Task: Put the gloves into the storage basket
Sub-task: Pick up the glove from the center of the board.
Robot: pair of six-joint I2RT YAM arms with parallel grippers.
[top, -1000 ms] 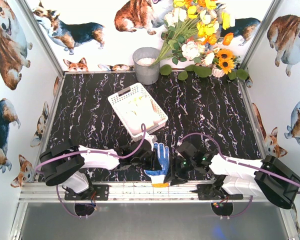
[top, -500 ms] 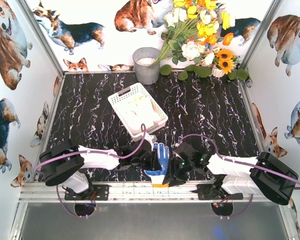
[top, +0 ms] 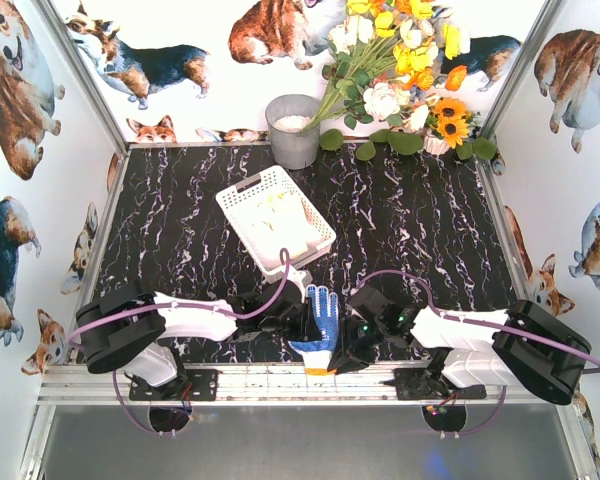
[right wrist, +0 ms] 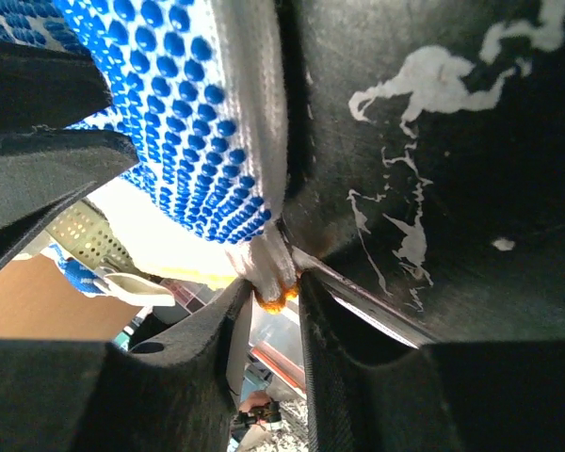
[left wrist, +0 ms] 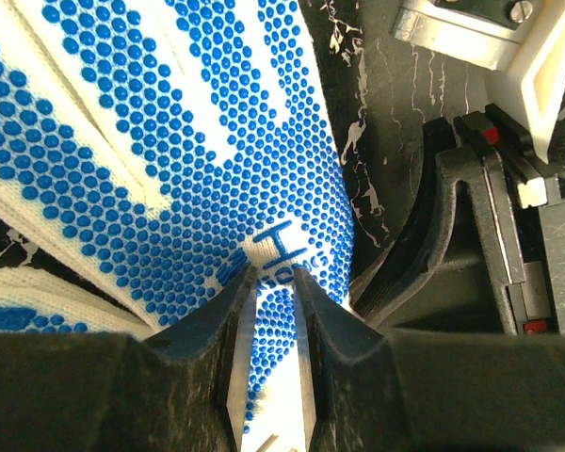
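A blue-dotted white glove (top: 323,308) lies at the table's near edge, between my two grippers. My left gripper (top: 305,322) is shut on its palm; in the left wrist view the dotted fabric (left wrist: 169,141) runs down between the jaws of the left gripper (left wrist: 271,282). My right gripper (top: 342,345) comes in from the right. In the right wrist view the right gripper (right wrist: 268,287) pinches the glove's (right wrist: 188,113) orange-trimmed cuff corner at its tips. The white storage basket (top: 247,183) stands mid-table, with pale gloves (top: 280,215) inside.
A grey round metal bucket (top: 293,130) stands at the back, left of a bunch of flowers (top: 400,80). The glove's cuff hangs over the metal rail (top: 280,380) along the near edge. Corgi-print walls close in the sides.
The right gripper's jaws have narrowed onto the glove's cuff, and the right arm has edged left towards the glove. The left gripper and the glove have stayed put.
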